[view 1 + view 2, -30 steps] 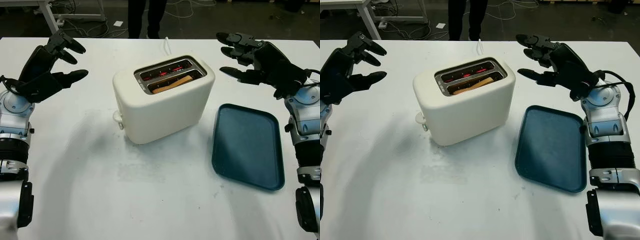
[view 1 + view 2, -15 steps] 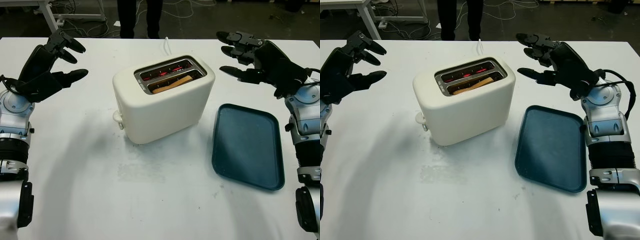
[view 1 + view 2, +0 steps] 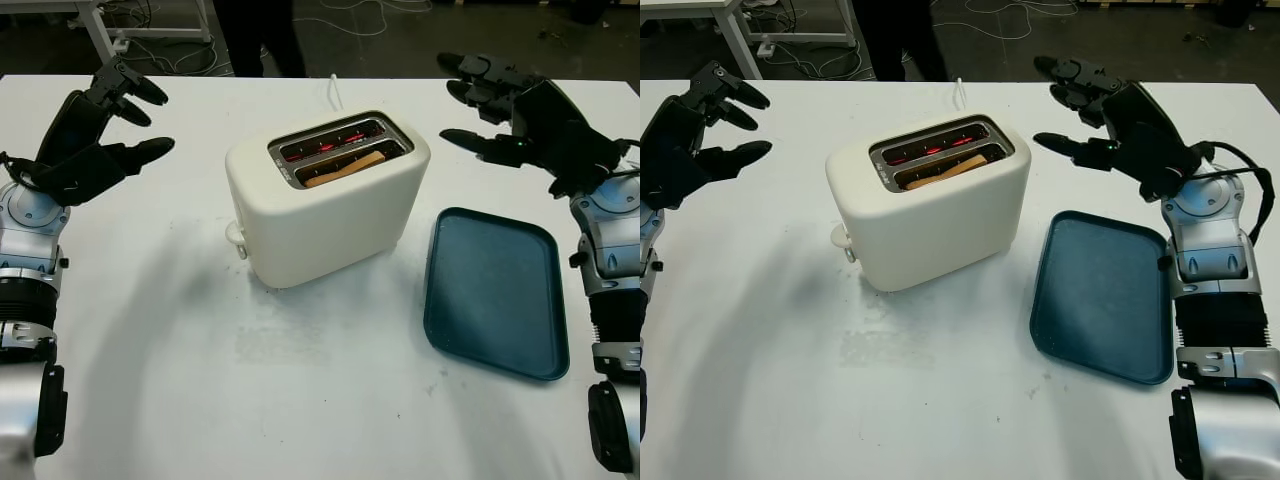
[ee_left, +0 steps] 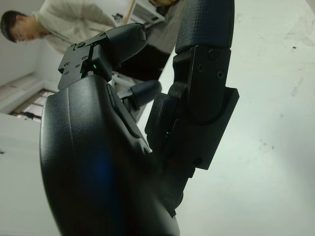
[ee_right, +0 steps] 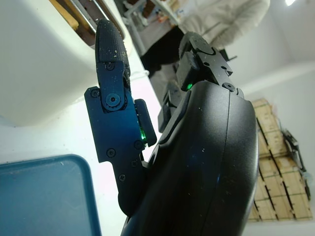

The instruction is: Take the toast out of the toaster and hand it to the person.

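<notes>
A cream two-slot toaster [image 3: 325,200] stands in the middle of the white table, its heating wires glowing red. A slice of toast [image 3: 344,168] lies low in the slot nearer to me. My left hand [image 3: 105,130] is open and raised above the table's left side, well away from the toaster. My right hand [image 3: 505,115] is open and raised to the right of the toaster, above the far end of the tray. A person [image 3: 255,35] in dark trousers stands beyond the table's far edge; in the wrist views the person [image 4: 69,19] wears a light top.
A dark teal tray [image 3: 497,290] lies on the table to the right of the toaster. The toaster's white cord [image 3: 332,92] runs off the far edge. Table legs and cables [image 3: 150,25] are on the floor behind.
The person behind the table has stepped to the left. My right hand has lifted slightly and turned a little away from the toaster. The left hand has barely moved.
</notes>
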Controlling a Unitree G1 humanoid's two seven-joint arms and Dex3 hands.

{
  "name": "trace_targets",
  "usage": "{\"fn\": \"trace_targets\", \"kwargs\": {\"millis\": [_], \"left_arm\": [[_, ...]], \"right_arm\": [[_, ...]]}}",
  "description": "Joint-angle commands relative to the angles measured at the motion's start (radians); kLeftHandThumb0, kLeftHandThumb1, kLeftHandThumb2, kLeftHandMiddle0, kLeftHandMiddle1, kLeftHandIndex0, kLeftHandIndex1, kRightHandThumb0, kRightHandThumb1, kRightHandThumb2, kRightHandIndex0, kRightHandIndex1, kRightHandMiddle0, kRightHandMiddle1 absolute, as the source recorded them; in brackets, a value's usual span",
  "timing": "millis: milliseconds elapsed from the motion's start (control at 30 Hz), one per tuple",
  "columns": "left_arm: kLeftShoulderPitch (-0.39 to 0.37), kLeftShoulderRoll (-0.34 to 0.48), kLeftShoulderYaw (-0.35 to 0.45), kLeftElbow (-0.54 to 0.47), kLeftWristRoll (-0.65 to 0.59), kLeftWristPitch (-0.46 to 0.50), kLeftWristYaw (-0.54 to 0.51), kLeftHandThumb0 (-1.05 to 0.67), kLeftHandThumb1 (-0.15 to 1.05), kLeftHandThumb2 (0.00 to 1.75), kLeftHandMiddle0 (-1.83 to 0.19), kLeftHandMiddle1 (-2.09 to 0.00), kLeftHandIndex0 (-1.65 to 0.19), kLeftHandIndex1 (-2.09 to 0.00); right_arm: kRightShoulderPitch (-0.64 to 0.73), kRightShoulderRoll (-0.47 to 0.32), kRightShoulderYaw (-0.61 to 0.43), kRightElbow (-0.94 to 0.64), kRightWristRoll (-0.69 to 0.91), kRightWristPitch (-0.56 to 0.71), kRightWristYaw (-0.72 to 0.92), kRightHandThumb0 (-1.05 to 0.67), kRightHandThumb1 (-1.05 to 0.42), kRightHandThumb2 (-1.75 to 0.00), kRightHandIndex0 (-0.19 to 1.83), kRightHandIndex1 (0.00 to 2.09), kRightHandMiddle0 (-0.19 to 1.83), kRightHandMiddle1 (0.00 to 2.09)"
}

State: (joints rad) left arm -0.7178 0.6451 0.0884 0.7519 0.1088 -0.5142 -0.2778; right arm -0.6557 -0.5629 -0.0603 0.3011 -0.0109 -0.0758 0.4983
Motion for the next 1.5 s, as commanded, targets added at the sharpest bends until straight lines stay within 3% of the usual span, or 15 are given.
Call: {"fn": "trace_targets", "kwargs": {"millis": [0,1467], "left_arm": [[0.014,-0.002,-0.002,-0.016,0.003,0.006,0.008,-1.05,0.92,0.35,0.00,-1.62,0.00,-1.50],[0.013,-0.003,0.002,-0.042,-0.001,0.022,0.002,-1.05,0.92,0.34,0.00,-1.61,0.00,-1.51]], "right_arm": [[0.011,0.000,-0.004,0.003,0.008,0.018,0.001,-0.69,-0.92,-0.21,0.22,0.01,0.24,0.01],[0.016,-0.003,-0.010,0.013,0.017,-0.009,0.005,-0.66,-0.92,-0.23,0.23,0.01,0.25,0.01]]}}
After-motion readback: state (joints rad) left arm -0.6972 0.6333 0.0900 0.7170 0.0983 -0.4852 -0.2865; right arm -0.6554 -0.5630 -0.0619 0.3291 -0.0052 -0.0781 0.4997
